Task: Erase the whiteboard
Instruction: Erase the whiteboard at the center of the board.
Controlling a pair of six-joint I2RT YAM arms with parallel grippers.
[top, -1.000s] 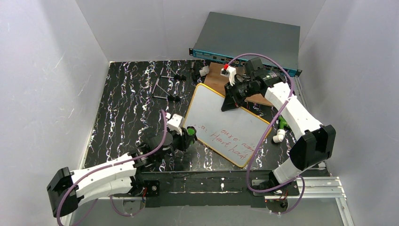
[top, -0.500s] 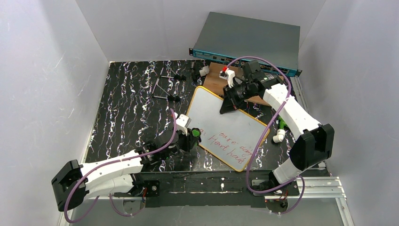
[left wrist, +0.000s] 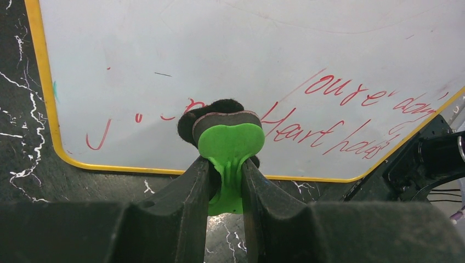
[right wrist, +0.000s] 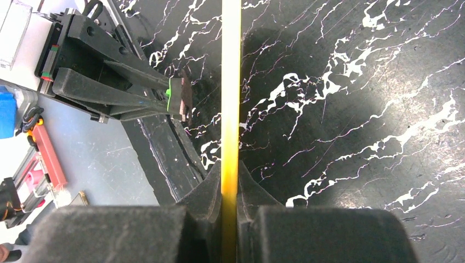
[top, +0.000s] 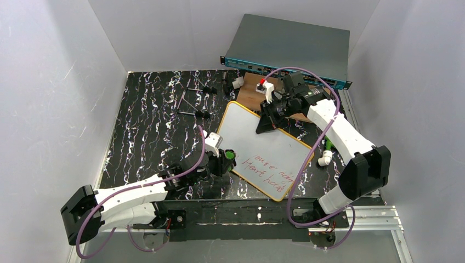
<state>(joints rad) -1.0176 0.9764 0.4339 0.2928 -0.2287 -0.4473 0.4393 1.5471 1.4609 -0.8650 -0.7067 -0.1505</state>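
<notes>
The whiteboard (top: 249, 123) lies tilted on the black marbled table, yellow-framed, with red handwriting (left wrist: 340, 115) along its near side. My left gripper (top: 222, 163) (left wrist: 226, 164) is shut on the green handle of an eraser (left wrist: 230, 139). The eraser's dark felt pad (left wrist: 211, 112) is held just off the board's near left part, over the start of the writing. My right gripper (top: 267, 124) (right wrist: 230, 181) is shut on the whiteboard's far yellow edge (right wrist: 231, 82), seen edge-on in the right wrist view.
A grey rack unit (top: 290, 46) stands at the back, with a brown wooden board (top: 251, 90) and a small white block with a red top (top: 267, 85) before it. Metal rods (top: 192, 101) lie at the back left. White and green parts (top: 326, 153) lie right of the whiteboard.
My left arm has moved the eraser slightly right, still by the board's near left corner. The right gripper has kept its hold and barely moved.
</notes>
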